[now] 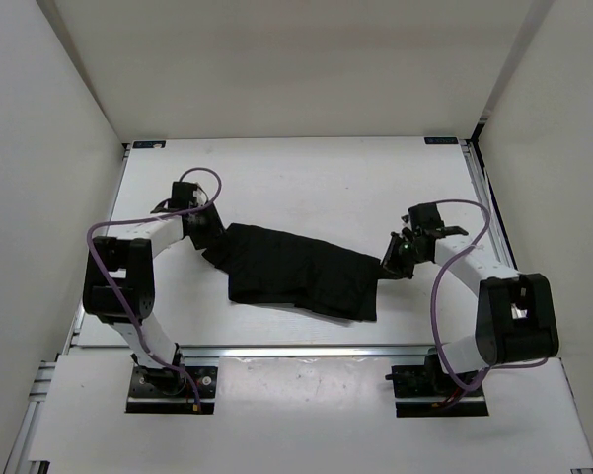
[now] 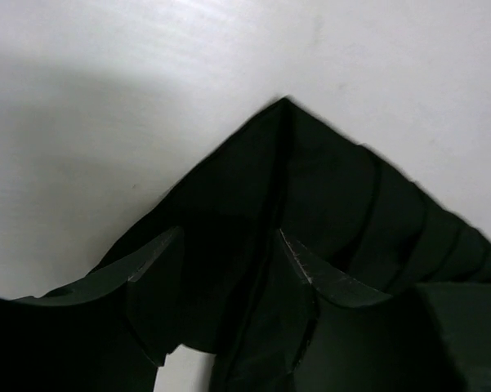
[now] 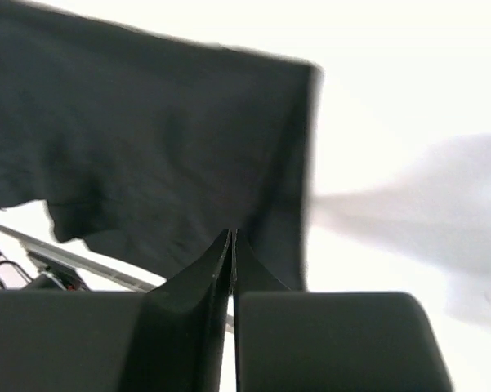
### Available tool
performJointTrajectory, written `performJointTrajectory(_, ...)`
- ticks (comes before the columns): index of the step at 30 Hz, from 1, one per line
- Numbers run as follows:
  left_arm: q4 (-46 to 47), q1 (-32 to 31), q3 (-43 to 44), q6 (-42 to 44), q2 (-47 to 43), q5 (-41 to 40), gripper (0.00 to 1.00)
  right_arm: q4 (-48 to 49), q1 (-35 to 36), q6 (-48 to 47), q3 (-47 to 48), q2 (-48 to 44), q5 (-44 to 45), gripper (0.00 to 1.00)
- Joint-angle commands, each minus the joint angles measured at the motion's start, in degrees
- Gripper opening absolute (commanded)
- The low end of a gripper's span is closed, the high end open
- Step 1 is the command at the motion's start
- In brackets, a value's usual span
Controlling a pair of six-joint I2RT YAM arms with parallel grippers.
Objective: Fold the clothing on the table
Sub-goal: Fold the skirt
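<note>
My right tool [image 3: 231, 245] is closed at the right edge of the clothing [image 1: 296, 272] (pinch unconfirmed). My left tool [image 2: 229, 235] stands open over its left corner. The clothing lies rumpled toward the near edge of the counter [image 1: 306, 178]; I judge the fold barely begun.

Left arm [image 1: 128, 272] and right arm [image 1: 513, 316] had white tube links with bulky black joint housings. A purple cable [image 1: 109, 229] looped along the left arm and another purple cable [image 1: 436, 306] along the right. Black base plates [image 1: 168, 387] sat at the near edge. Left gripper [image 1: 210, 247] and right gripper [image 1: 387, 265] were black, with matte, tapered fingers [image 2: 155, 261].
</note>
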Motion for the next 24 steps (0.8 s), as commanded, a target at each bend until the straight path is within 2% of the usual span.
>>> performJointTrajectory(1,-1.62,-0.32,-3.03,1.45,-3.59,-2.57,0.58,-5.27,-0.31,1.29,-2.22,-2.08,1.82,0.05)
performJointTrajectory(6,-2.77,-2.25,-7.51,1.18,-6.58,-2.75,0.59,-1.69,1.28,3.57,-6.96,-2.87,-1.51,0.01)
performJointTrajectory(10,-3.65,-4.19,-10.94,-0.23,-8.70,-1.87,0.59,0.00,0.05,2.35,-6.80,1.95,-2.06,0.00)
performJointTrajectory(19,-3.74,-11.13,-18.33,-4.01,-14.75,2.34,0.58,-1.15,-6.27,-2.75,3.48,15.74,1.46,0.00)
performJointTrajectory(24,-5.49,-11.05,-19.04,-3.48,-16.95,3.31,0.58,-5.43,-7.68,-5.39,15.41,20.59,4.72,0.01)
